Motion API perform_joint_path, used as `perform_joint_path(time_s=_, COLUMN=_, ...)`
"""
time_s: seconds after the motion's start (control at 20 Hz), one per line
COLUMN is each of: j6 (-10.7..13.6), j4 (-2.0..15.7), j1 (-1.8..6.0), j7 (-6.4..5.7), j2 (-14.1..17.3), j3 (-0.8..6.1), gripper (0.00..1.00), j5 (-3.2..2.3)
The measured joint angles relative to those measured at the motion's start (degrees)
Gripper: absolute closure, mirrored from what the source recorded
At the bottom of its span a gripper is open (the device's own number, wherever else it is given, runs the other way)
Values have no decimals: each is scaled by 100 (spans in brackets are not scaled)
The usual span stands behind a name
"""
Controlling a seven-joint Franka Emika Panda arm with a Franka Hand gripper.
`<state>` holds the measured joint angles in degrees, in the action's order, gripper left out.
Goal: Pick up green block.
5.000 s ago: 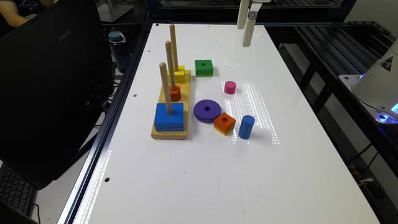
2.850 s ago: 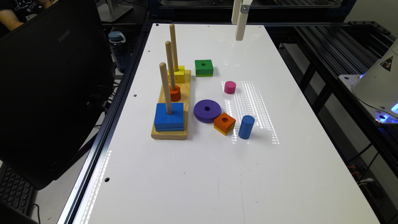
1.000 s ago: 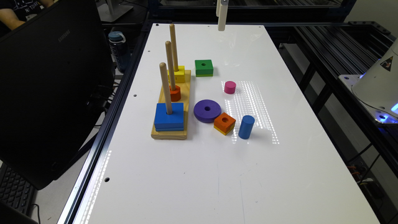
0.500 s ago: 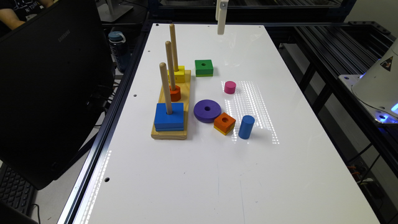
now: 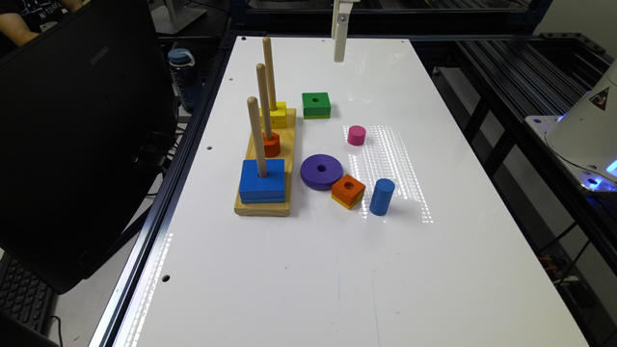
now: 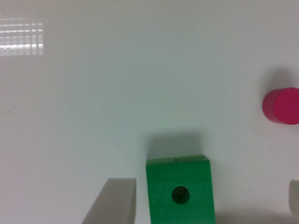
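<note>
The green block (image 5: 316, 103) lies flat on the white table (image 5: 337, 270), just to the exterior view's right of the peg stand's far end, with its round hole facing up. My gripper (image 5: 340, 58) hangs in the air above the table's far end, beyond the block and well clear of it. In the wrist view the green block (image 6: 180, 191) lies below my gripper (image 6: 208, 183), beside one pale finger (image 6: 114, 200); the other finger (image 6: 294, 196) is far off at the frame's edge. The gripper is open and holds nothing.
A wooden stand (image 5: 267, 193) with three upright pegs carries yellow, orange and blue blocks. Near it lie a pink cylinder (image 5: 356, 135), a purple ring (image 5: 321, 170), an orange block (image 5: 348, 190) and a blue cylinder (image 5: 382, 196). A dark monitor (image 5: 72, 135) and a bottle (image 5: 182, 72) stand off the table's left edge.
Over the earlier frames the gripper has travelled toward the exterior view's left above the table's far end. In the last half second it has come down a little.
</note>
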<state>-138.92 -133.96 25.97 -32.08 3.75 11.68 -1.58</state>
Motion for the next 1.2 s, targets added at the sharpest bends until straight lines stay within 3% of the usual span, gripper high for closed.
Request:
perform_joint_path(time_s=0.95, j6=-46, j4=27, j1=10, j7=0, j2=54, j3=2, gripper=0, j5=-11)
perform_joint_path(time_s=1.2, j6=-47, j4=209, j1=9, j7=0, j2=180, j3=16, gripper=0, j5=-14)
